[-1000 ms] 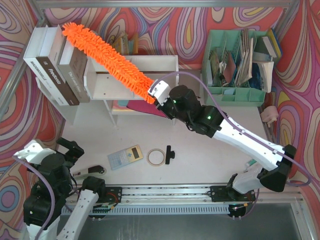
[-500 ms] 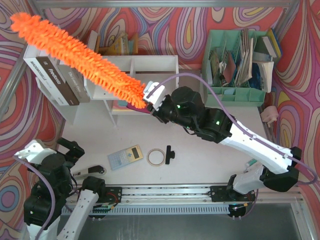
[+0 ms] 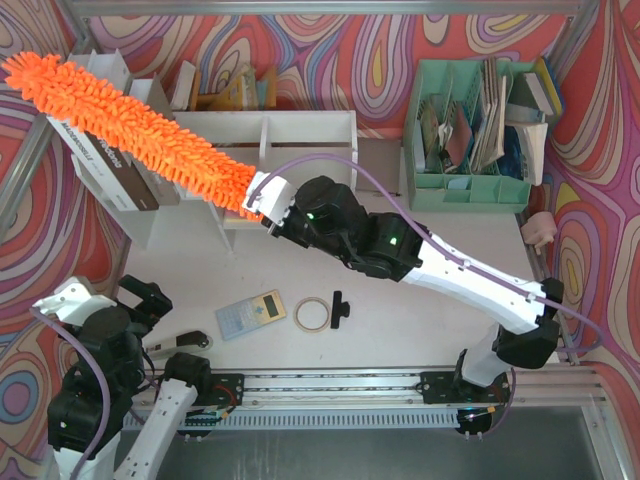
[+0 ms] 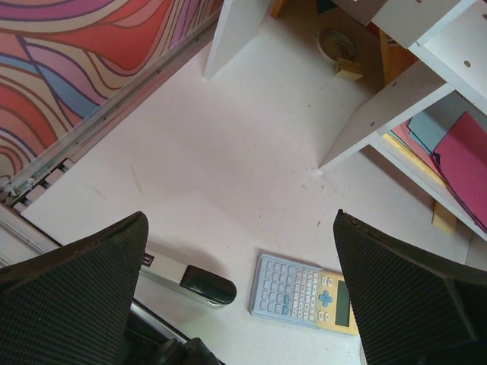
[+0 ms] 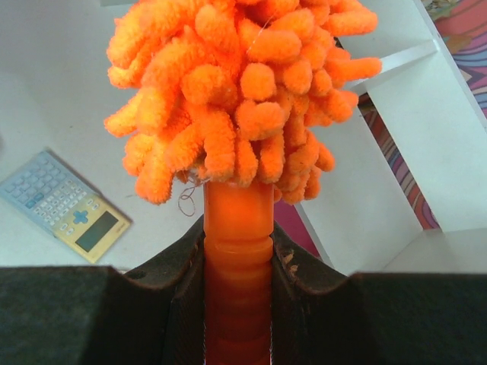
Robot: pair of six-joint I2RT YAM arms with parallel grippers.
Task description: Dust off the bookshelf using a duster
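The duster [image 3: 140, 130], long, fluffy and bright orange, lies slantwise over the left end of the white bookshelf [image 3: 310, 130] and the books beside it, its tip at the far left. My right gripper [image 3: 262, 198] is shut on its orange handle [image 5: 237, 228] in front of the shelf's left compartment. In the right wrist view the fluffy head [image 5: 236, 84] fills the top and the shelf boards [image 5: 411, 129] show to the right. My left gripper [image 4: 240, 217] stands open and empty, high at the near left [image 3: 140, 297], above the table.
Big white and brown books [image 3: 105, 160] lean left of the shelf. A mint-green organizer [image 3: 470, 130] stands at the back right. On the table in front lie a calculator [image 3: 250, 315], a tape roll [image 3: 312, 314], a black clip [image 3: 340, 308] and a stapler [image 3: 180, 345].
My right arm has moved left along the shelf front, taking the duster with it. The duster's tip has swung from over the books to the far left edge. The left arm stayed put.
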